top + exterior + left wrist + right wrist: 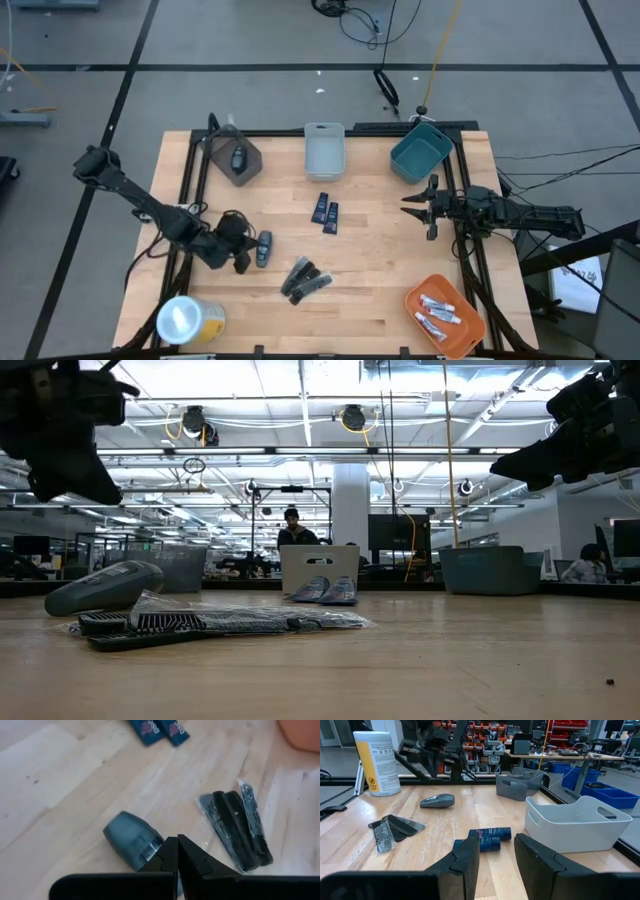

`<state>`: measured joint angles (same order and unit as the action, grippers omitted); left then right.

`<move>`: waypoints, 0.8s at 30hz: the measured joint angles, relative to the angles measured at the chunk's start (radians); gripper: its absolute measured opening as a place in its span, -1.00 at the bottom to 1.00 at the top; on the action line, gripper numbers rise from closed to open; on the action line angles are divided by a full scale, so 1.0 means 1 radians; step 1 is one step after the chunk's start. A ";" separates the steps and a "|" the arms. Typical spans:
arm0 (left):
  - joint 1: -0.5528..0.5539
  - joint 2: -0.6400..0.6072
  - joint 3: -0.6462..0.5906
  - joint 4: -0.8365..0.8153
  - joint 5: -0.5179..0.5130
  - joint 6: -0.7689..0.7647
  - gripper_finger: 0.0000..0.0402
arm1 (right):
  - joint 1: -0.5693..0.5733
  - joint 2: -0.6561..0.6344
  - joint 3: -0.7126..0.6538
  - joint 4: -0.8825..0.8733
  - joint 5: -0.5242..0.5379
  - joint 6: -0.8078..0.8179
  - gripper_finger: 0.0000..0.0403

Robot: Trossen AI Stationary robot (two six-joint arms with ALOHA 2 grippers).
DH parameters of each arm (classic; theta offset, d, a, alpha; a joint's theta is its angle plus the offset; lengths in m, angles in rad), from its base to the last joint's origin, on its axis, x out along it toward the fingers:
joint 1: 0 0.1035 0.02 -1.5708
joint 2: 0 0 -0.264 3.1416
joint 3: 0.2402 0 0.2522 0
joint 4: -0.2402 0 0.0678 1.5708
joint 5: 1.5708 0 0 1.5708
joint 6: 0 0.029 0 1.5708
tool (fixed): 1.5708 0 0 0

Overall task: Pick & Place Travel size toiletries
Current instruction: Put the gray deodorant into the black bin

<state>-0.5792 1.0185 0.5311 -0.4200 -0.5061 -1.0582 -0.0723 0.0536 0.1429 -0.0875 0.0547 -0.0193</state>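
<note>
A dark grey oval piece (263,248) (131,840) lies flat on the wood. My left gripper (243,258) (177,851) is shut and hangs in the air just above the near-left end of this piece; in the low view the gripper (70,450) stands well above the piece (105,586). Black sticks in clear wrap (305,279) (235,827) lie beside the piece. Two dark blue packets (324,211) (485,839) lie mid-table. A second oval piece (238,157) sits in the dark grey bin (215,145). Silvery tubes (438,312) lie in the orange bin (465,335). My right gripper (408,205) (495,855) hovers open near the teal bin (440,135).
The white bin (309,150) stands at the far edge between the dark grey and teal bins. The yellow roll with a white top (190,320) stands at the near-left corner. A black frame runs along the table's left, right and far sides. People show in the room beyond.
</note>
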 joint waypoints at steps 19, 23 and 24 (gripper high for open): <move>0.213 0.453 0.417 -0.411 0.308 -0.108 -0.99 | 0.000 0.000 0.000 0.000 -0.003 0.015 -0.43; 0.229 0.454 0.417 -0.416 0.339 -0.129 -0.93 | 0.000 0.000 0.000 0.000 -0.003 0.015 -0.43; 0.228 0.454 0.417 -0.415 0.335 -0.120 -0.91 | 0.000 0.000 0.000 0.000 -0.003 0.015 -0.43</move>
<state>-0.3508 1.4727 0.9485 -0.8351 -0.1714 -1.1787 -0.0723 0.0536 0.1429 -0.0875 0.0517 -0.0040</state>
